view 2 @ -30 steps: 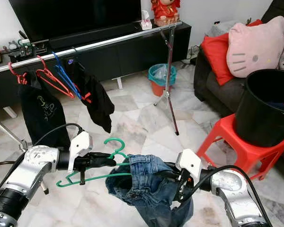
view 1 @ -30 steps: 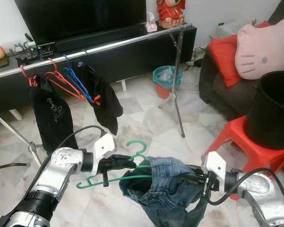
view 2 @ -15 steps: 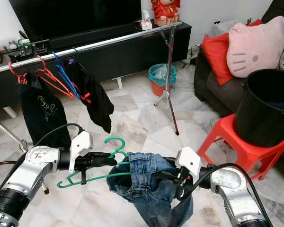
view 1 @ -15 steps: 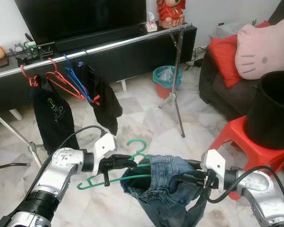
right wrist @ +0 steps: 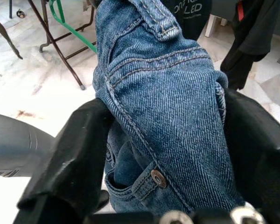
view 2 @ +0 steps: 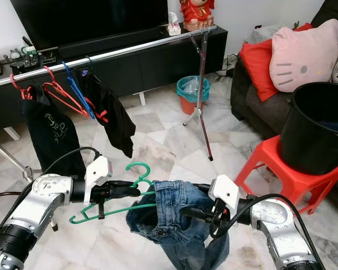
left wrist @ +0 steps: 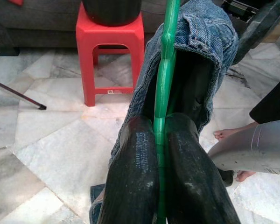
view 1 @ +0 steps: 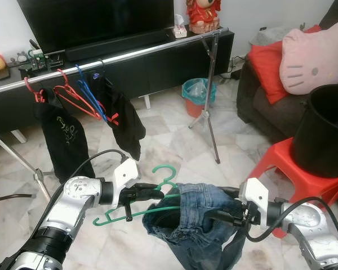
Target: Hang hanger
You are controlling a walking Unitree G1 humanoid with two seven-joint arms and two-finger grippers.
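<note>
Denim shorts (view 1: 198, 222) draped over green hanger (view 1: 136, 211), both held low in front of me, well short of the clothes rail (view 1: 129, 54) ahead. Left tool (view 1: 152, 195) is clamped on the hanger just under its hook (view 1: 164, 174); left wrist view shows both fingers (left wrist: 133, 182) pinching the green bar. Right tool (view 2: 187, 212) has its fingers spread around the bunched waistband, denim filling the gap between them.

Judgement: garment is only partly seated; it hangs toward the right tool. I would have the right tool slide the denim further along the bar toward the left tool before letting go, keeping the bar level. Then lift with the left tool and aim the hook at the bare rail stretch past the blue hanger (view 1: 90, 93). Risk: shorts slipping off.
</note>
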